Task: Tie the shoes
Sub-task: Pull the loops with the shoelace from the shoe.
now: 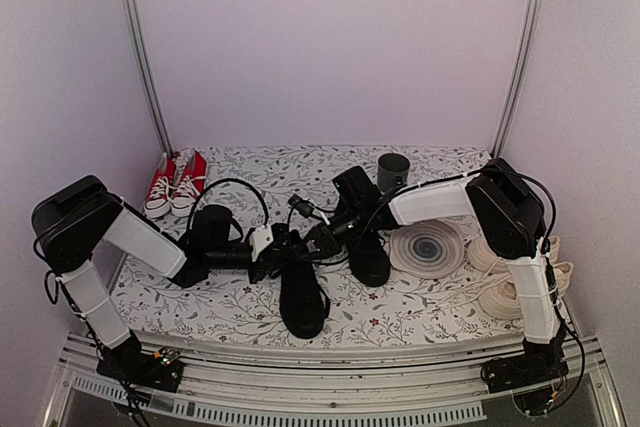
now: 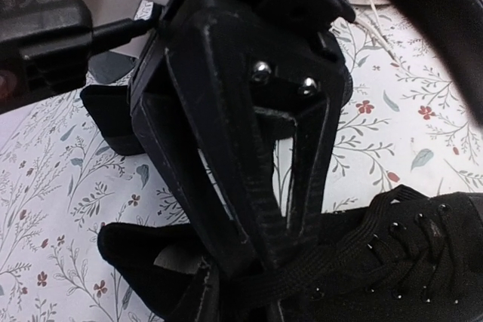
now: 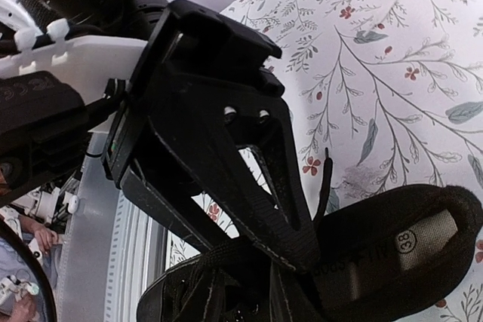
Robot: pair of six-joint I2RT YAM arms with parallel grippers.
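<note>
I work both pincers low over the near black shoe (image 1: 302, 297) at the table's (image 1: 250, 312) front middle, its mate (image 1: 367, 255) just beside; my left gripper (image 2: 290, 265) pinches black lace to tension it; my right gripper (image 3: 256, 262) crowds the tongue, its grip unreadable; black on black hides the laces.

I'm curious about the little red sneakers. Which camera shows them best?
The top external view: the red sneakers sit side by side at the table's far left corner. Neither wrist view shows them, though both show black shoes and floral tabletop.
</note>
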